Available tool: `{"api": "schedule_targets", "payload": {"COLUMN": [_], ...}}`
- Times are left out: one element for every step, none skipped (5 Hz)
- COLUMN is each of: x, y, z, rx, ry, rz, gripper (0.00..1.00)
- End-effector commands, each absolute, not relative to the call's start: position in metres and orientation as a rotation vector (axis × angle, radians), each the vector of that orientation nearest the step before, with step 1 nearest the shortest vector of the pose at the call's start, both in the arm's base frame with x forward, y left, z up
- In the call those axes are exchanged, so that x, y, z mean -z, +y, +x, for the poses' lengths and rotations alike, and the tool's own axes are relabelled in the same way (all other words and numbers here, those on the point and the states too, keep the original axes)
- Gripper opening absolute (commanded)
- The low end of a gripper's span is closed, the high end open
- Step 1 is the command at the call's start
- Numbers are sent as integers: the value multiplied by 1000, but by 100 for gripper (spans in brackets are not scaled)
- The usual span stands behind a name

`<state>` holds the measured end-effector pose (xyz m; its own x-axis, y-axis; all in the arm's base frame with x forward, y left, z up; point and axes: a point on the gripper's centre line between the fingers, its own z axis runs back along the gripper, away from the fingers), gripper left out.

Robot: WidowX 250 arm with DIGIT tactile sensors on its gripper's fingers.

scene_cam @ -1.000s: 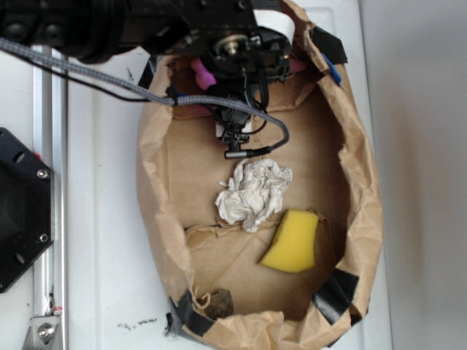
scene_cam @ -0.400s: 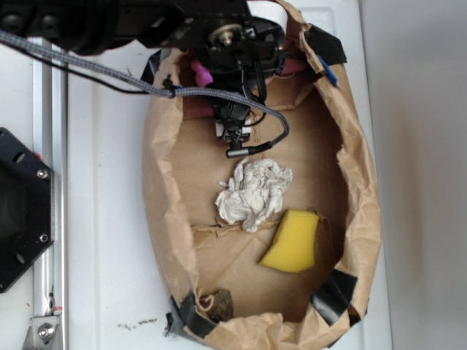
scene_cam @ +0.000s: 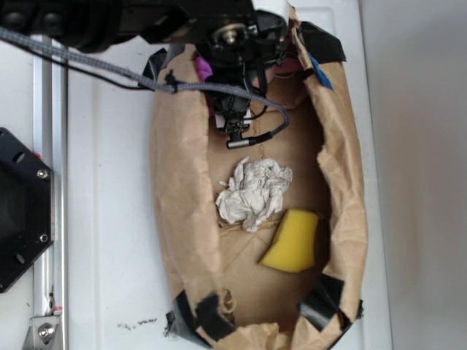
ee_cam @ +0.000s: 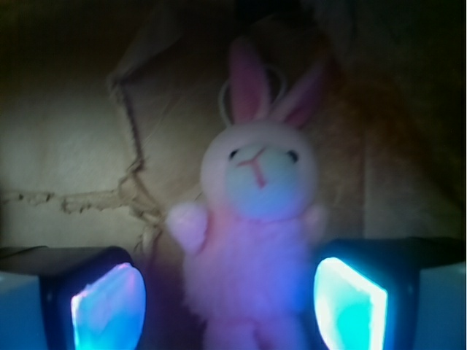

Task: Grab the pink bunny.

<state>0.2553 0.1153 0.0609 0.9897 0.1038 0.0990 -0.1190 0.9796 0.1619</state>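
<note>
Bag walls squeezed inward — gripper straddles pink bunny; fingers apart.

My hand stands spread with the fluffy pink plush bunny between its fingers; crumpled brown paper bag walls crowd both sides closely.

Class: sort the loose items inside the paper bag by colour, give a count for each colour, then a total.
Pink: 1, the bunny
White: 1, the paper wad
Yellow: 1, the sponge
Brown: 1, the small lump
Total: 4
</note>
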Motion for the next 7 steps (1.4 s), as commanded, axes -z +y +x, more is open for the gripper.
{"api": "schedule_targets", "payload": {"x": [-52,-38,-33,-30,-32,-35,-46], "y": [142,127,118,117,115,115,103], "z": [277,275,273,273,270,267,268], "rx": [-155,-120,-91,-96,-92,-92,-63], "ry": [-98,-94,-95,-102,-108,-104,-128], "rz": [183,183,188,187,186,183,160], "gripper": [100,100,100,53,0,0,0]}}
